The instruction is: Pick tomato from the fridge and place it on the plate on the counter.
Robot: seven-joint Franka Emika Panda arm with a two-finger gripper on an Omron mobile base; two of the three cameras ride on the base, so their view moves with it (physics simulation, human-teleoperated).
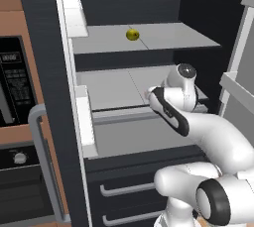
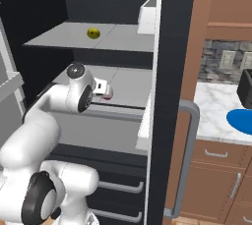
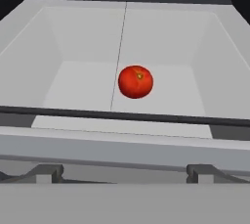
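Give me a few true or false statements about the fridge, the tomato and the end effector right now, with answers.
1. The tomato lies on a see-through fridge shelf. True.
2. The end effector is shut on the tomato. False: it is open, short of the tomato.
3. A yellow-green ball sits on a higher shelf. True.
4. The plate is inside the fridge. False: it lies on the counter.
5. The fridge doors are closed. False: they stand open.
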